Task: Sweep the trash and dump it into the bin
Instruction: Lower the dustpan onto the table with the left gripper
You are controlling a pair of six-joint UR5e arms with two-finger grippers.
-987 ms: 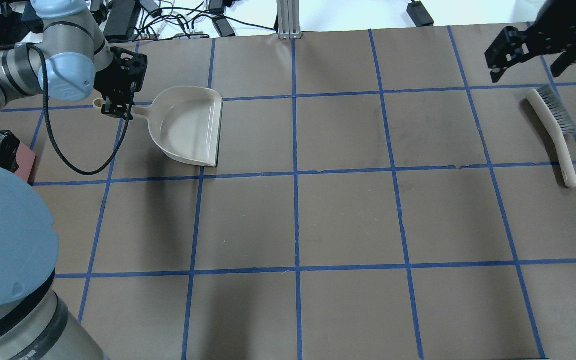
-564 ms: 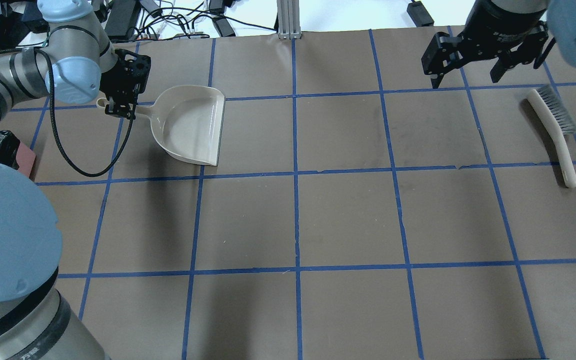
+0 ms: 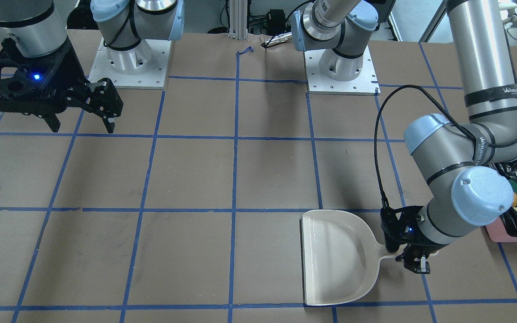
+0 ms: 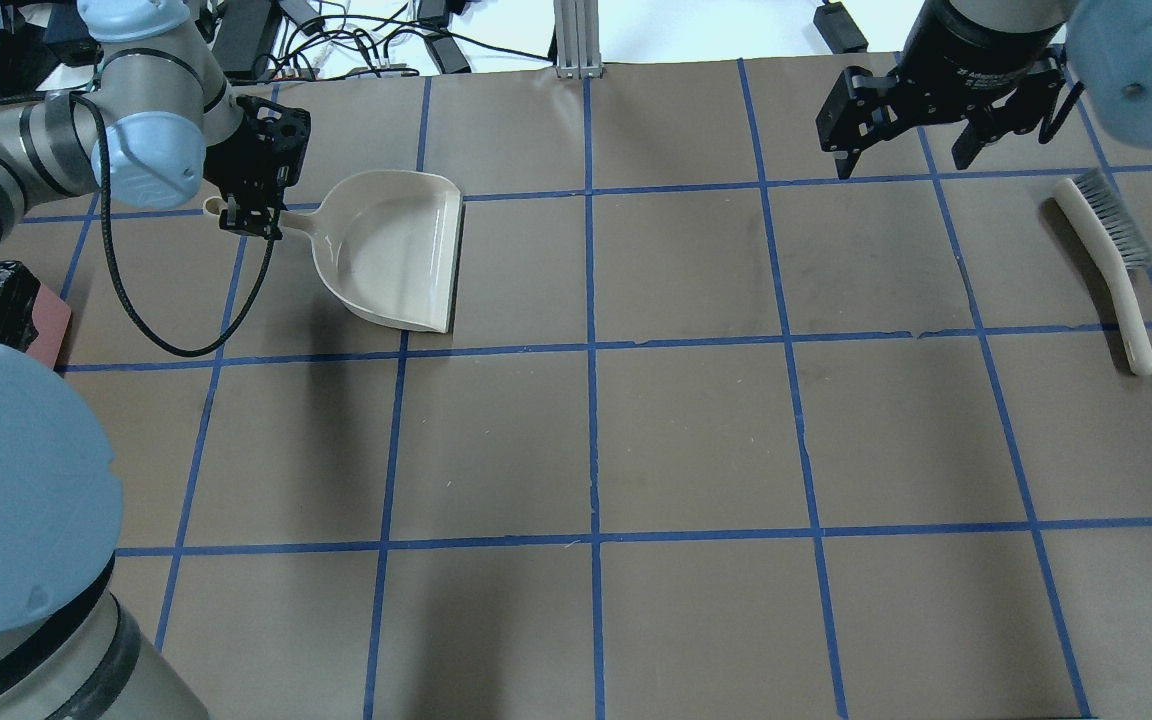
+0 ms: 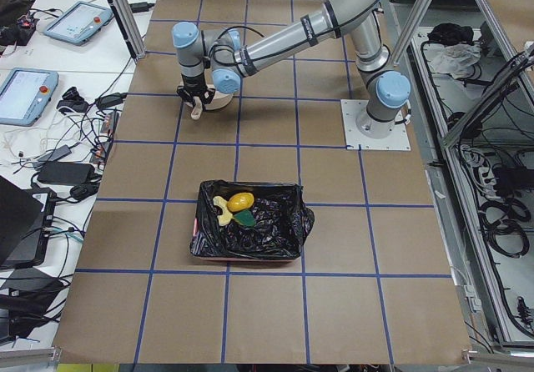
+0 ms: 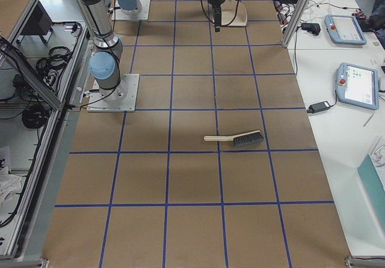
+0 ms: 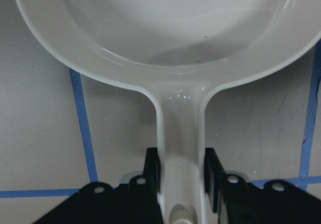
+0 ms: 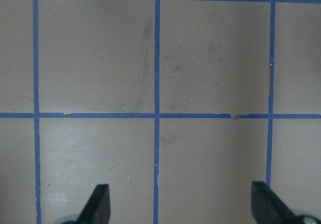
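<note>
In the exterior front-facing view, the left gripper (image 3: 413, 258) is clamped on the handle (image 3: 386, 253) of the cream dustpan (image 3: 337, 260). The pan is bare and held level in the air above the table (image 3: 195, 179). This flat hold suggests the tool is being parked, not carried to a dump. The bin (image 3: 505, 234) stands near the dustpan, past its handle end. The right gripper (image 3: 81, 127) hangs above the table well apart from the dustpan, on its mouth side, with jaws spread wide and holding nothing. In the overhead exterior view, the brush (image 4: 1106, 270) lies untouched on the table, far out on the dustpan's mouth side. In the exterior left view, the trash (image 5: 236, 209) sits inside the bin's black bag (image 5: 275, 230). The croissant (image 5: 219, 213), the lump (image 5: 240, 199) and the sponge (image 5: 248, 218) lie close together there, so the dump is judged complete and only release of the dustpan is outstanding. The exterior right view shows the brush well apart from the dustpan and gives no jaw detail. In the left wrist-mounted view, both fingers (image 7: 152, 169) press the sides of the handle near its end, a grip that keeps the pan level and steerable. In the right wrist-mounted view, the fingertips (image 8: 98, 206) stand far apart with only bare table between them.
</note>
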